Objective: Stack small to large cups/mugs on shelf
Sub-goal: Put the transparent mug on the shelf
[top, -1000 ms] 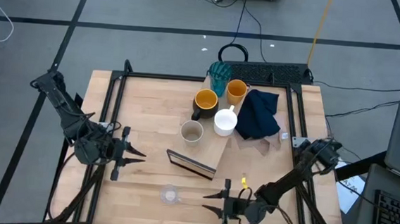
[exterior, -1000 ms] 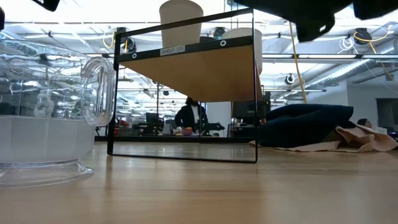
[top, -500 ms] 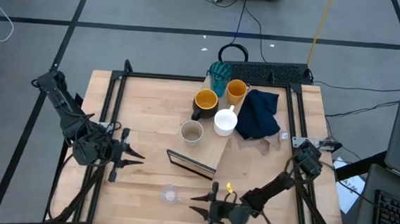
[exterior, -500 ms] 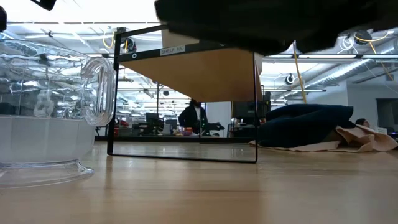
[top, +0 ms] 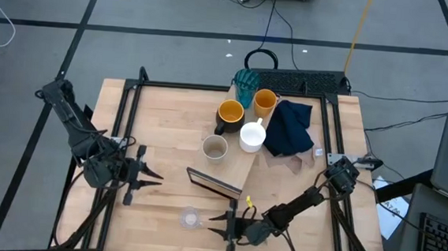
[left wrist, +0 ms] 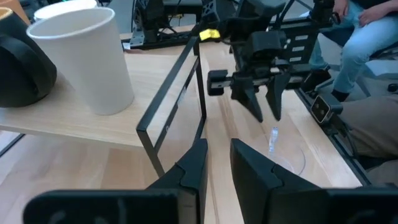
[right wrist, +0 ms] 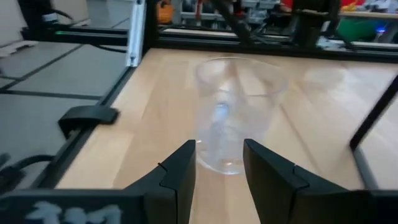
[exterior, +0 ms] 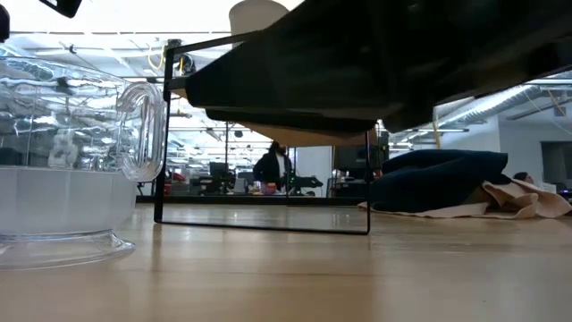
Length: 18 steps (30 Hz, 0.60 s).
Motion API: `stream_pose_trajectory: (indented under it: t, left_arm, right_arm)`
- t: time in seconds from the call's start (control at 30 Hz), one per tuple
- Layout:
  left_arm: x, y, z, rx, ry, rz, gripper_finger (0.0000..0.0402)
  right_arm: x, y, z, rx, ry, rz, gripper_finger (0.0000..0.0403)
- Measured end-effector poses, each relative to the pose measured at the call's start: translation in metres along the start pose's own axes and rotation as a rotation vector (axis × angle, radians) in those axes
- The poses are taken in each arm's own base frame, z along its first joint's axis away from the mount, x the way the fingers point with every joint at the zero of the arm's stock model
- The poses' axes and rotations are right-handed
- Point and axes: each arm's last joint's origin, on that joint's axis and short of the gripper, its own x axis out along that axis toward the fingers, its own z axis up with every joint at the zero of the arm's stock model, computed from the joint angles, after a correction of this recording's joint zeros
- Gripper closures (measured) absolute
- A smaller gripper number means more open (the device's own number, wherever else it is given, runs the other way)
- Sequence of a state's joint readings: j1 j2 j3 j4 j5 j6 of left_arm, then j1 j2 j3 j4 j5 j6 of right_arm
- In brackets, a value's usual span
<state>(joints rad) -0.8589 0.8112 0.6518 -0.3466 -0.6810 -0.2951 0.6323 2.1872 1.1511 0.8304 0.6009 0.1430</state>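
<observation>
Clear glass [top: 191, 217]: standing upright near the table's front edge, untouched.
Right gripper [top: 219, 224]: hovering just beside the glass, fingers apart, pointing at it.
Left gripper [top: 151, 176]: waiting at the left, fingers slightly apart, holding nothing.
Shelf [top: 233, 168]: standing mid-table, white mug [top: 252, 137] apparently about midway along it.

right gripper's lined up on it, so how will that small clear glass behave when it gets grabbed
The small clear glass looks thin-walled and smooth, so probably light and slippery between the right gripper's open fingers. It stands upright on the bare table, narrowing toward its base, so a sideways nudge could tip it.
</observation>
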Motion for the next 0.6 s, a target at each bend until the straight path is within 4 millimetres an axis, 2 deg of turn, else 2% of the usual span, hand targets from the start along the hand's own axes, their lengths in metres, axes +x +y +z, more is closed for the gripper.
stream_pose_trajectory:
  t: [0.27,0.43,0.6]
  left_arm:
    - [0.006,-0.004,-0.003,0.014,0.021,0.012,0.0332]
    - [0.005,-0.003,-0.002,0.013,0.013,0.023,0.0332]
    - [0.005,-0.003,-0.002,0.0,0.013,0.022,0.0332]
  right_arm:
    - [0.002,-0.002,0.001,0.034,0.007,0.058,0.027]
    - [0.007,-0.007,0.003,0.071,0.01,0.118,0.024]
    - [0.011,-0.015,0.003,0.073,0.015,0.102,0.0207]
